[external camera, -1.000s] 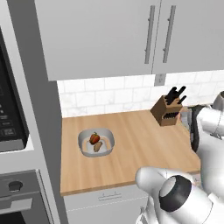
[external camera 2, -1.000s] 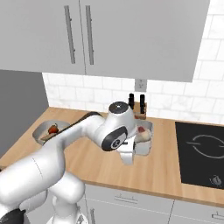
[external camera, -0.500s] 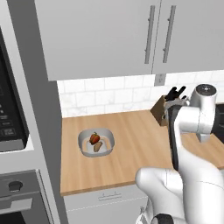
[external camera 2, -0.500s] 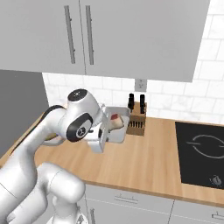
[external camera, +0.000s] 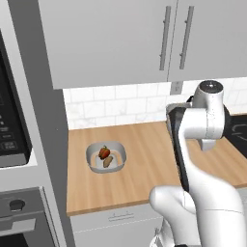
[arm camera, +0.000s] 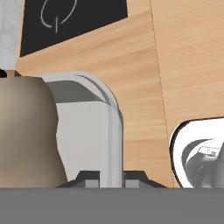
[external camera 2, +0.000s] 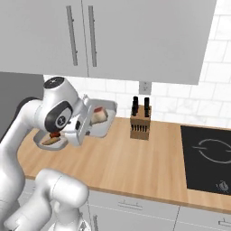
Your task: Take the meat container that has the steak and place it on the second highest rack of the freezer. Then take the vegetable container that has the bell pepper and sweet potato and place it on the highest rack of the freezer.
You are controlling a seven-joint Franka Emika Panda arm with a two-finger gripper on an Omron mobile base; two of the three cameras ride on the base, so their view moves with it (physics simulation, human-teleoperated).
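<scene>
The meat container (external camera 2: pixel 100 121), a shallow pale-grey tray, is held in the air above the wooden counter (external camera 2: pixel 135 158), its rim clamped between the nearly closed fingers of the gripper (arm camera: pixel 111 179). A pale slab with a red edge, probably the steak (external camera 2: pixel 98 116), is seen lying in the tray. The vegetable container (external camera: pixel 106 157) is set on the counter near the left end, with the bell pepper (external camera: pixel 104 152) and the sweet potato (external camera: pixel 108 161) inside it.
</scene>
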